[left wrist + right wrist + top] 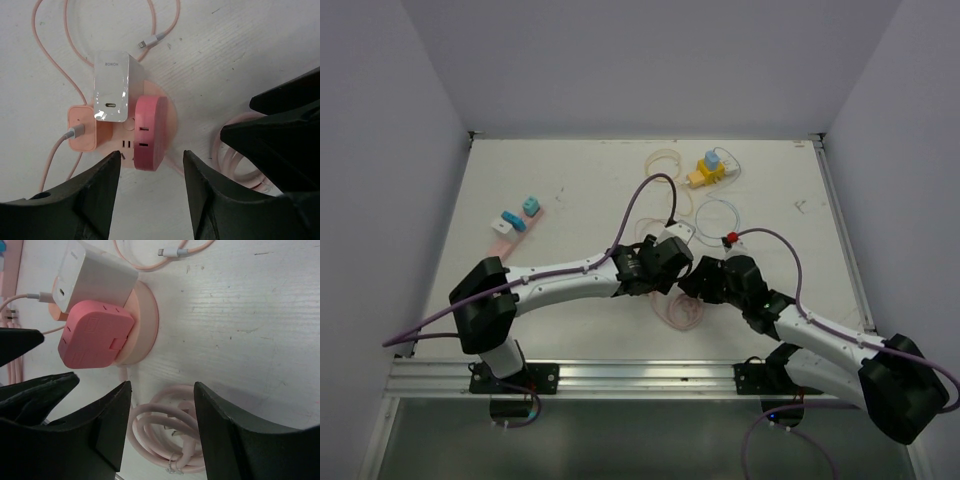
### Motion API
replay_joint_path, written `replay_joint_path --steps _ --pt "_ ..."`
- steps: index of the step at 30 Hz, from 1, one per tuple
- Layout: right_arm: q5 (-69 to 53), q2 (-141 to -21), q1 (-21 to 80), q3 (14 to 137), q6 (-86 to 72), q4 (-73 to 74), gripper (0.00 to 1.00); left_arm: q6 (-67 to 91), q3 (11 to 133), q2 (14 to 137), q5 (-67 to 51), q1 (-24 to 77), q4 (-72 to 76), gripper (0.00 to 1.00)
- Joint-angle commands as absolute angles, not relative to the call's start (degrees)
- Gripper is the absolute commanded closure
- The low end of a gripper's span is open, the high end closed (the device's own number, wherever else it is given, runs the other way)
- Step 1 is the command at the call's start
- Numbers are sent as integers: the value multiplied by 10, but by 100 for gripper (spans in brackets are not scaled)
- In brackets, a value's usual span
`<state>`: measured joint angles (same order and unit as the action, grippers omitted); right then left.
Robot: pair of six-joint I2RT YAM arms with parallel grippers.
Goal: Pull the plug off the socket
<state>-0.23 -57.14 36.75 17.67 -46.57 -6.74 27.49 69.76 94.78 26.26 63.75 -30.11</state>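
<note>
A round pale-pink socket point(170, 112) lies on the white table. Plugged into it are a white charger block point(114, 85), a peach plug point(85, 127) with a cable, and a red-pink plug point(150, 132). My left gripper point(151, 167) is open and empty, its tips just short of the red-pink plug on either side. In the right wrist view the socket point(145, 315) and red-pink plug point(95, 335) lie beyond my open, empty right gripper point(161, 395). In the top view both grippers point(665, 262) point(705, 278) meet mid-table and hide the socket.
A coiled pink cable point(175, 430) lies under the right gripper's fingers, beside the socket. A loose cable end point(152, 40) lies past the charger. A yellow block point(708, 170) sits far back, and a pink tray with small blocks point(515, 222) is at the left.
</note>
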Motion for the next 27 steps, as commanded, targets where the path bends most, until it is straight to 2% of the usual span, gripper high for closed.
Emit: replay_joint_path --steps 1,10,16,21,27 --pt "-24 -589 365 169 -486 -143 44 283 735 971 295 637 -325 44" --pt "-40 -633 365 162 -496 -206 44 286 747 1007 301 636 -341 50" --pt "-48 -660 365 149 -508 -262 45 287 751 1018 309 635 -340 57" --pt "-66 -711 365 151 -516 -307 46 286 756 1019 303 633 -333 69" --pt "-79 -769 365 165 -523 -361 47 290 754 1014 292 632 -328 90"
